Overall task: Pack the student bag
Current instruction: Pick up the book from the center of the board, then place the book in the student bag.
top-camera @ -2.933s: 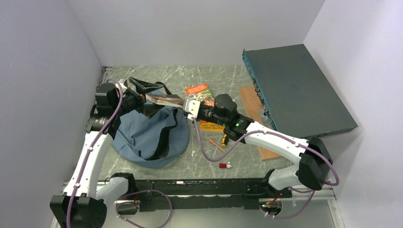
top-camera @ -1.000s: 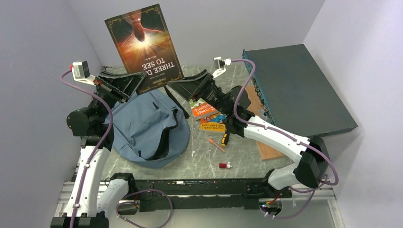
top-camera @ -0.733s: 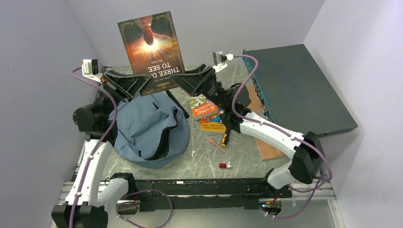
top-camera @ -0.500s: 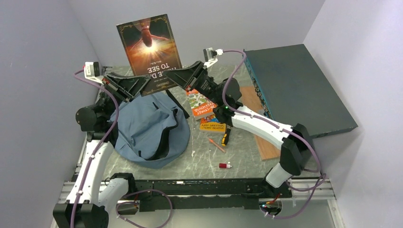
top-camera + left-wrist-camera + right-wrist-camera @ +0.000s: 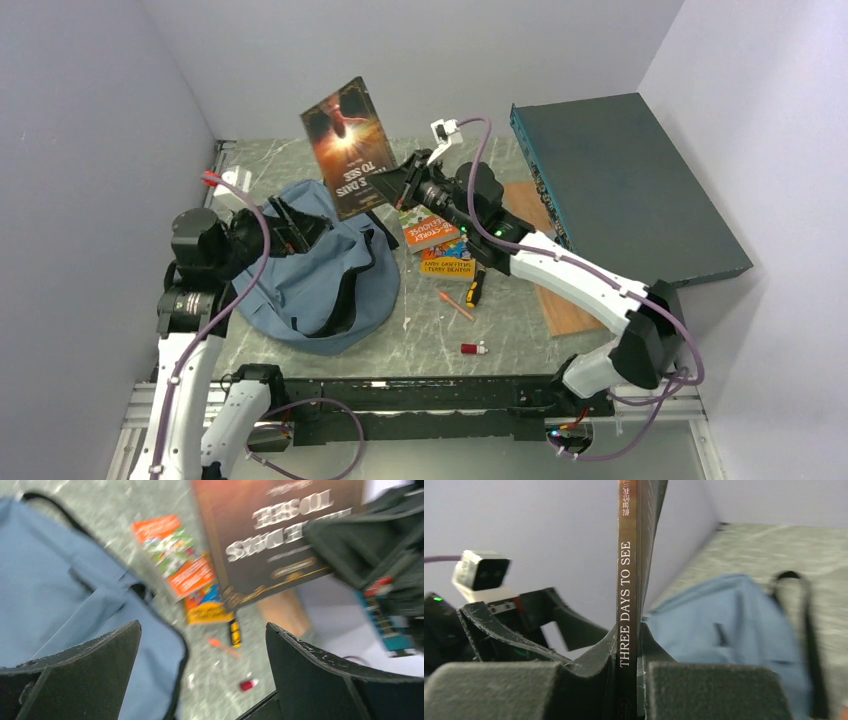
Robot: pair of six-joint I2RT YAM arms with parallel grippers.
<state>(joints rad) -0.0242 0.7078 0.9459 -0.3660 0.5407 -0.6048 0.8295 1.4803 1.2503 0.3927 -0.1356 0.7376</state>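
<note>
Top external: the book now hangs from the right gripper alone, above the far edge of the student bag.

Half a second ago both claws pinched the book's lower edge. Since then the left gripper has let go and drawn back above the bag, and its wrist view shows the jaws spread wide with nothing between them. The right wrist view has the other claw clamped tight on the spine, "THREE DAYS TO SEE" standing upright between its pads. The bag lies slumped on the table left of centre. I'd say the handover is done and the left claw looks set to open the bag, though I can't tell whether its zipper is open. 2 small books wait just right of the bag.
</note>
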